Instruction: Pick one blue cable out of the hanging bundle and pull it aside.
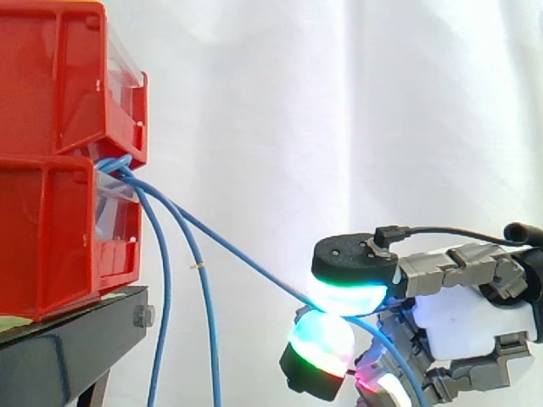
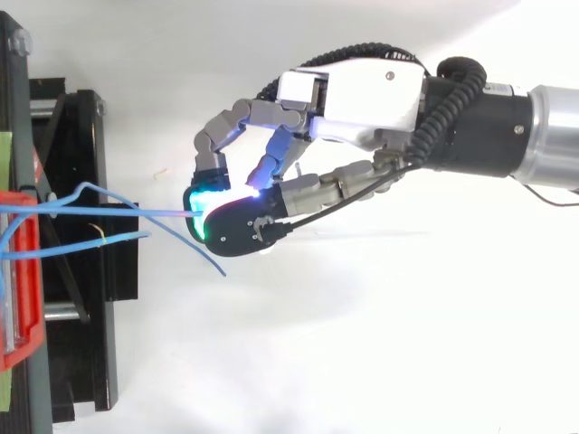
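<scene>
"Side view: where did your blue cable point(image 1: 242, 253) run?"
"Taut from the red bins point(image 1: 51, 127), slanting down-right into your hand point(image 1: 475, 318). Pads point(image 1: 352, 292) pinched it; other cables point(image 1: 166, 288) hung apart."

Pairs a white-shelled hand point(image 2: 362, 101) with grey finger links, black-backed pads point(image 1: 346, 294) glowing cyan-green, black wrist point(image 2: 484, 136), silver arm point(image 2: 556, 136).

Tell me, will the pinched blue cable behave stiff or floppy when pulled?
Likely floppy: the blue cable runs taut from the red bins to the hand, yet its neighbours hang limp. Thin and smooth, it might slip between the pads.
</scene>
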You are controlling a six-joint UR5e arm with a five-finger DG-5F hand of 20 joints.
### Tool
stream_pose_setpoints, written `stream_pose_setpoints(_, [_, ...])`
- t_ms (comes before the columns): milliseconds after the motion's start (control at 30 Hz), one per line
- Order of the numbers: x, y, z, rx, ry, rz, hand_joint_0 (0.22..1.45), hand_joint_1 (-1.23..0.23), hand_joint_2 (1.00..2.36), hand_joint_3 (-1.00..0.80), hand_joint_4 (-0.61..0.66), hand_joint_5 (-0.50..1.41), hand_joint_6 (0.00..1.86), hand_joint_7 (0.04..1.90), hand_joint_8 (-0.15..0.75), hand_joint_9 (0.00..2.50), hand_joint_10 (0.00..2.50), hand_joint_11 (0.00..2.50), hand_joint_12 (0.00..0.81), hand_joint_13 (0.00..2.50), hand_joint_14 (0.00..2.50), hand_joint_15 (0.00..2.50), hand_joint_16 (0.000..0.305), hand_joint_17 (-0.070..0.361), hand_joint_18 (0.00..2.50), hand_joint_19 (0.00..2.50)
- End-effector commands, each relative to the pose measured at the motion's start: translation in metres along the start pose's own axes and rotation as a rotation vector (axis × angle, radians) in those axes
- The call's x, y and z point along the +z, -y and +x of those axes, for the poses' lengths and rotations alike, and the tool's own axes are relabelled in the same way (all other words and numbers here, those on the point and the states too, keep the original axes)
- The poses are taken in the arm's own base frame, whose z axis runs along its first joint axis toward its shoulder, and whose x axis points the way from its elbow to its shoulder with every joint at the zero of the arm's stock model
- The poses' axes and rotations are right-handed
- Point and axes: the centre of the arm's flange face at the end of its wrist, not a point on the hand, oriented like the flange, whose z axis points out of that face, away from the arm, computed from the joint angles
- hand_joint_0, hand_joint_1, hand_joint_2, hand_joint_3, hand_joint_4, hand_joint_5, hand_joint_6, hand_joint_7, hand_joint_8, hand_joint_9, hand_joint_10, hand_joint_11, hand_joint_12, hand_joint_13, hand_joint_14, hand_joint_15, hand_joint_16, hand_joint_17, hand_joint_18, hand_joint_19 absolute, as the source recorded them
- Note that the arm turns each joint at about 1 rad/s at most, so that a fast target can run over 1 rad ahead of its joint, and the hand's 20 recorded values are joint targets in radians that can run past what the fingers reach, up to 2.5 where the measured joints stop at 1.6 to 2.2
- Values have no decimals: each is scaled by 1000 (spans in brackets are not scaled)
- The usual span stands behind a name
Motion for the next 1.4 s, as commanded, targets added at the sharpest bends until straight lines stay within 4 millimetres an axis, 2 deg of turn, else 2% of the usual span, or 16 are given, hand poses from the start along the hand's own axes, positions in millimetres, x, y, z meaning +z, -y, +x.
stream_pose_setpoints(0, [0, 0, -1, 0, 1, 0, 671, -777, 1244, 55, -334, -101, 993, 1120, 272, 1205, 23, 803, 344, 974, 22, 653, 54, 121, 763, 500])
stream_pose_setpoints(1367, [0, 0, -1, 0, 1, 0, 664, -777, 1250, 50, -322, -101, 993, 1119, 277, 1209, 20, 791, 341, 974, 24, 648, 54, 122, 764, 494])
